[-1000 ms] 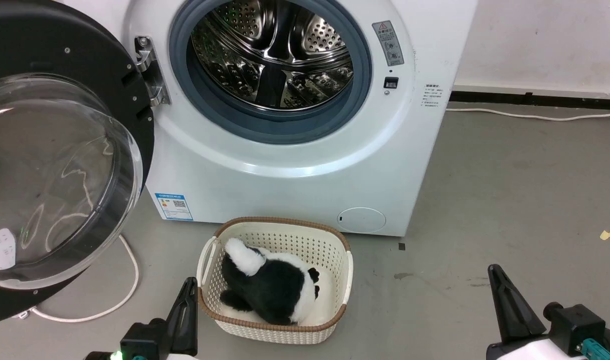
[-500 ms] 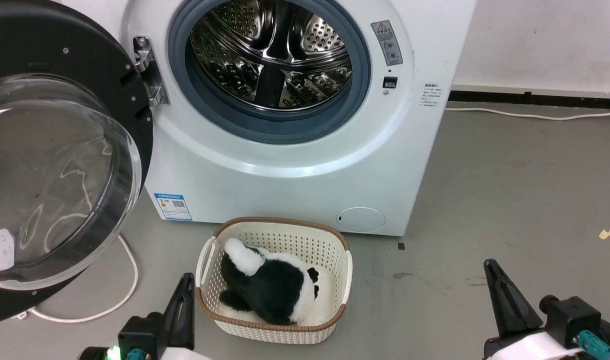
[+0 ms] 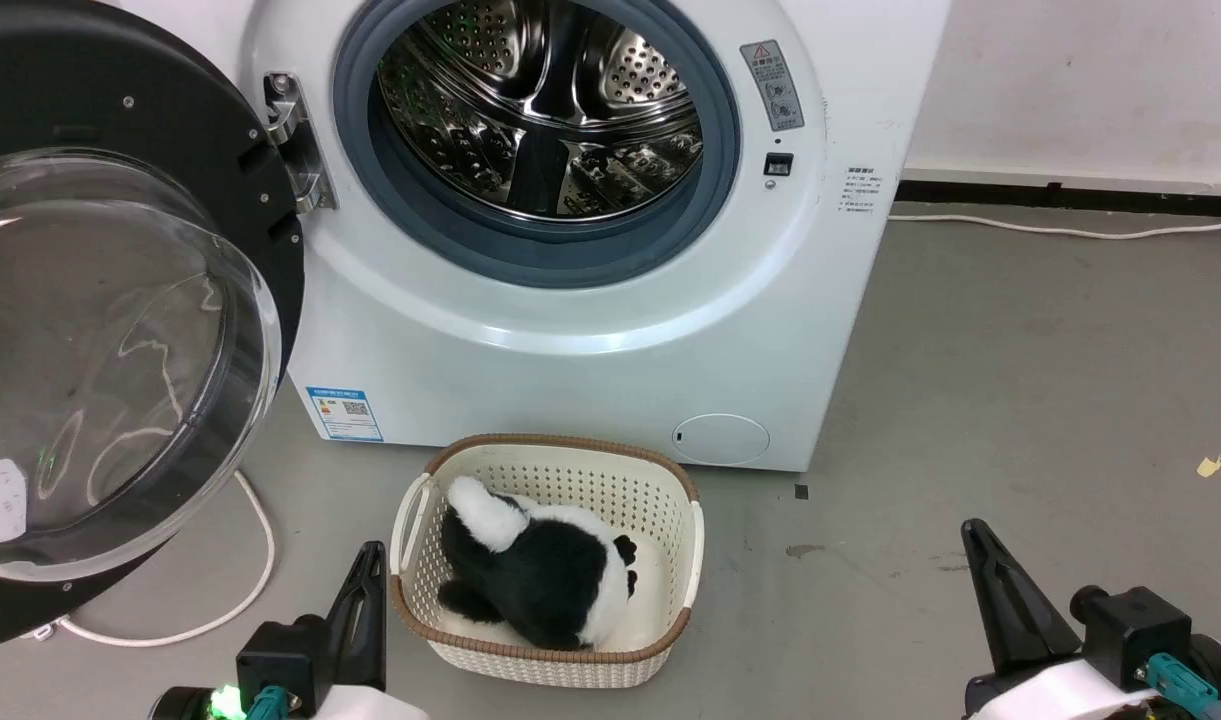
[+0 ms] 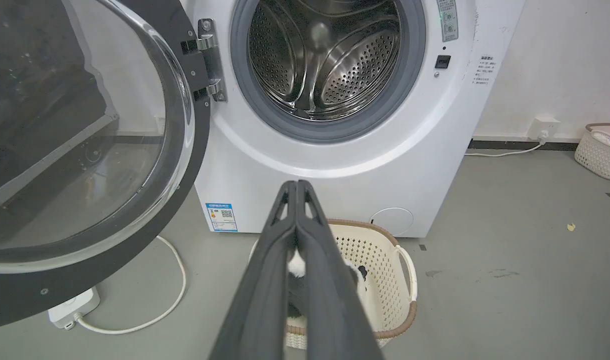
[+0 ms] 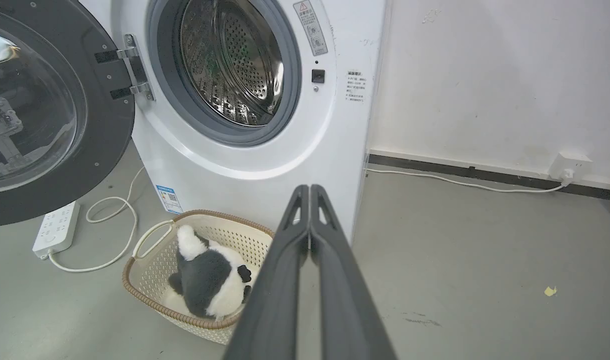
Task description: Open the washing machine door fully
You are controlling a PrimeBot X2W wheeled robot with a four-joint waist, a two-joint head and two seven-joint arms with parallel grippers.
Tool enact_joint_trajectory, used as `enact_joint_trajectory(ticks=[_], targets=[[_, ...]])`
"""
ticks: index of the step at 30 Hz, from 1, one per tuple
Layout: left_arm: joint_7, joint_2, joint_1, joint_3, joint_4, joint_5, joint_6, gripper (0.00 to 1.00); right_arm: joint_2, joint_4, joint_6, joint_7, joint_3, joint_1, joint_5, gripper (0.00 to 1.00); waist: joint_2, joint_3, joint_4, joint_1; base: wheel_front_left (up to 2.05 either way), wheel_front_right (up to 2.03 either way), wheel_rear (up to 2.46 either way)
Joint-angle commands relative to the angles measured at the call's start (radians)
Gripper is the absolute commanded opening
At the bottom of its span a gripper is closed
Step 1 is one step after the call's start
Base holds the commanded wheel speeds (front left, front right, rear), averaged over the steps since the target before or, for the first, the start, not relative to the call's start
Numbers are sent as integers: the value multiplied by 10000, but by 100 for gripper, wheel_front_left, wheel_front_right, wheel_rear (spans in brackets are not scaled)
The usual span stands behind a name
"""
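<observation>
Seeing washing machine door (image 3: 120,330) swung wide at left edge of white machine (image 3: 590,340); my left gripper (image 4: 296,186) & right gripper (image 5: 309,189) fingers together, empty.

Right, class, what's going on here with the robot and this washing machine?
The washing machine door is swung wide open to the left on its hinge, leaving the steel drum exposed. Neither claw touches it: the left claw and right claw are both shut, empty and held well back, on either side of a basket holding a black-and-white plush toy.
</observation>
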Motion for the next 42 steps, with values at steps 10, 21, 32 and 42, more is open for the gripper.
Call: enact_joint_trajectory(ticks=[10,21,32,42], targets=[[272,-77,-327,135,-84,194,-43,0,24,-102,5,263,56,-234,-184,0,0,4,-21,-1,0,0,0],[496,-99,-435,230,-116,302,-71,0,28,-152,6,488,86,-301,-292,0,0,8,-41,-1,0,0,0],[721,-120,-543,326,-149,411,-99,0,31,-203,6,714,115,-369,-400,0,0,12,-61,-1,0,0,0],[904,-138,-631,404,-175,499,-122,0,34,-245,7,898,140,-424,-488,0,0,15,-77,-1,0,0,0]])
